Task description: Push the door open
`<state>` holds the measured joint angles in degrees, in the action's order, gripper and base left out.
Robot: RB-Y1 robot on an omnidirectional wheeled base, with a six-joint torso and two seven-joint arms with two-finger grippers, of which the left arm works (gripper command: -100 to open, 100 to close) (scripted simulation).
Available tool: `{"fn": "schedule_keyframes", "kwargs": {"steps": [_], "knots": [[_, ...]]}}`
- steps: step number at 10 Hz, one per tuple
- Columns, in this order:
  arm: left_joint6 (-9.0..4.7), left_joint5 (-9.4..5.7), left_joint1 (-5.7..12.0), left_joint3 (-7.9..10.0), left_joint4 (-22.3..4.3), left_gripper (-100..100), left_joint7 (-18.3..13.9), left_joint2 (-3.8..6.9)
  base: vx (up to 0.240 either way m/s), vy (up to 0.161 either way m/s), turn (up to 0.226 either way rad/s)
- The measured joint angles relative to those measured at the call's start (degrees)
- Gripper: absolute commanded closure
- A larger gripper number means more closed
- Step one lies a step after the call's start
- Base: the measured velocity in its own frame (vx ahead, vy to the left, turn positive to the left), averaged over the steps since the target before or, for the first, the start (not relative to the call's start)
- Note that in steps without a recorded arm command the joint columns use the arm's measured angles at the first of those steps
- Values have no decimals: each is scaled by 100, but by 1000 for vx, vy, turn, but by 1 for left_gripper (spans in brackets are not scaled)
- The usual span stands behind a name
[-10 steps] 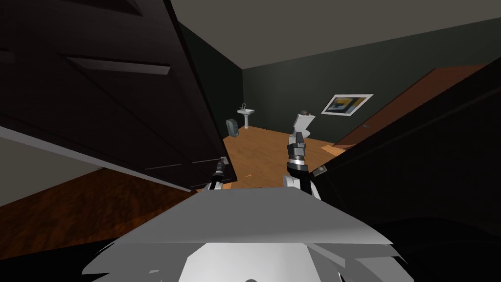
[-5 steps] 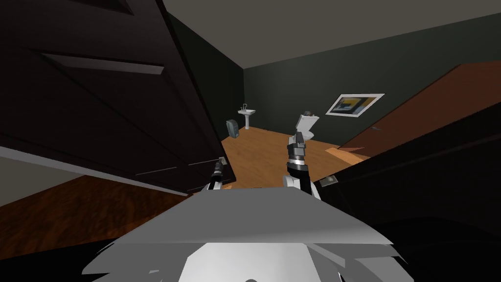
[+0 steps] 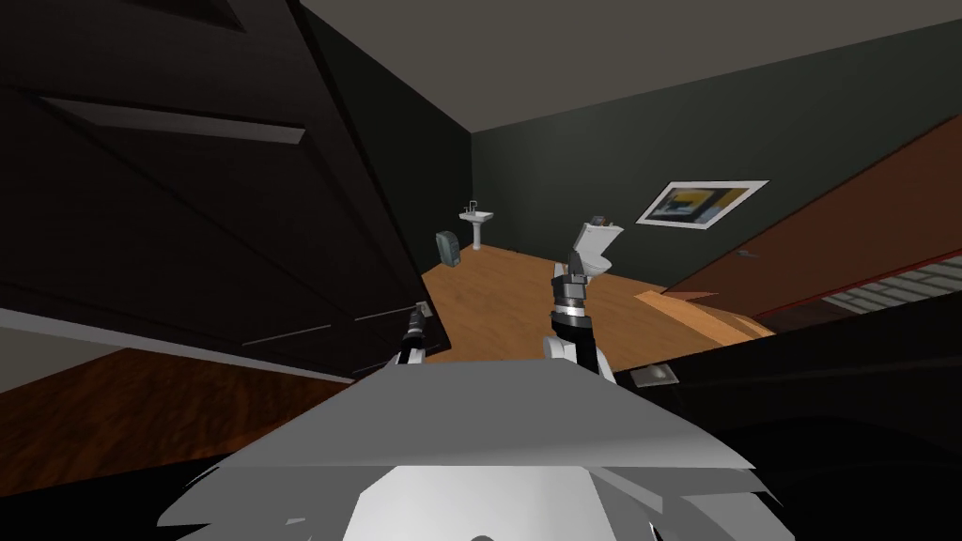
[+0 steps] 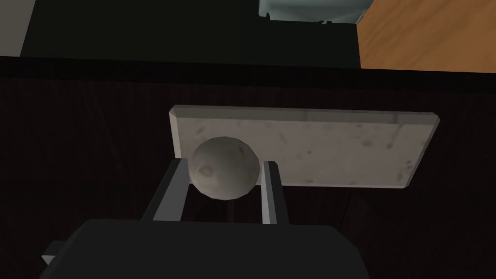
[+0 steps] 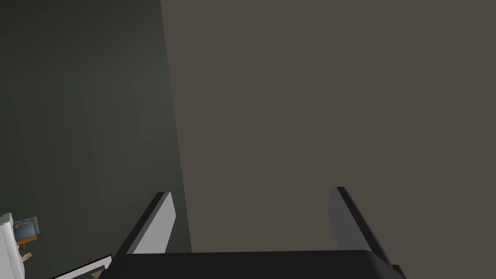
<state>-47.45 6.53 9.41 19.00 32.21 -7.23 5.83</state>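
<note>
The dark door [image 3: 188, 207] has swung a bit wider — more orange floor [image 3: 507, 291] shows. My left tool [image 4: 225, 163] pinches its round knob [image 4: 223, 175]; right tool [image 5: 249, 203] is spread. Keep pushing.

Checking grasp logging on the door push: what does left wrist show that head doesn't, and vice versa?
Left wrist: the grip itself, left jaws pressed on both sides of the round knob, in front of a grey plate.
Head: sink, toilet, bin and picture in the room ahead, with the right arm raised in the doorway.
Both: the dark door and the orange floor past it.
</note>
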Motion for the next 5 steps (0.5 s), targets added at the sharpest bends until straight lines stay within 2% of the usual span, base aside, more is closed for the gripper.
{"fn": "schedule_keyframes", "kwargs": {"steps": [2, 3, 4, 5], "knots": [[5, -103, -5, 136, -12, 100, 82, 12, 226, -75, 73], [-115, -168, 136, 221, -288, 100, 128, 83, 127, -33, 21], [-119, -186, 87, 241, -218, 100, 119, 103, 41, 4, -7], [-39, -184, 22, 238, -47, 100, 105, 87, 140, -43, 37]]}}
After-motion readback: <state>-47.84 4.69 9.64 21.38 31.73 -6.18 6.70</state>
